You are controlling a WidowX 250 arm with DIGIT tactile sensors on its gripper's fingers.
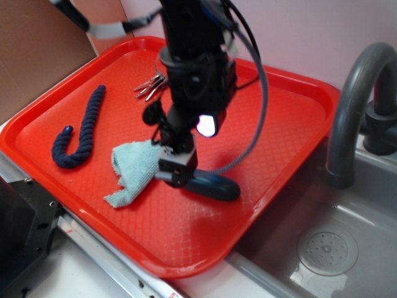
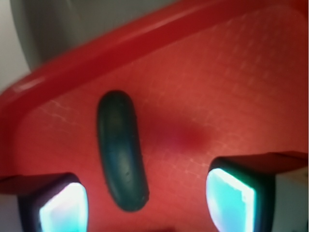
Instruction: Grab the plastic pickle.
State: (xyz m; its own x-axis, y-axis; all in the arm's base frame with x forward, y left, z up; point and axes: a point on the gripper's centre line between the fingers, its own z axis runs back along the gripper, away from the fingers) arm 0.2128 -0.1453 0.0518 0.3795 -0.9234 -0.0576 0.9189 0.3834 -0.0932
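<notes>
Hovering low over red tray (image 1: 291, 118), gripper (image 1: 177, 174) with jaws spread wide, empty, pinching nothing. Plastic pickle (image 2: 120, 150) lying flat on tray between jaw tips in wrist view, nearer left one, touching neither that can be seen; smooth glossy dark teal capsule, rounded ends. Tray plastic, fine diamond-grid texture, raised rim. Crumpled pale teal cloth (image 1: 133, 171) at 9 o'clock of pickle. Navy braided rope (image 1: 77, 133) curled at 9 o'clock on tray; metal keys (image 1: 151, 87) at 12 o'clock.

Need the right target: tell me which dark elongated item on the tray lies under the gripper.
The plastic pickle, smooth and glossy, lying between the open gripper fingers; the braided navy rope lies far off.
</notes>
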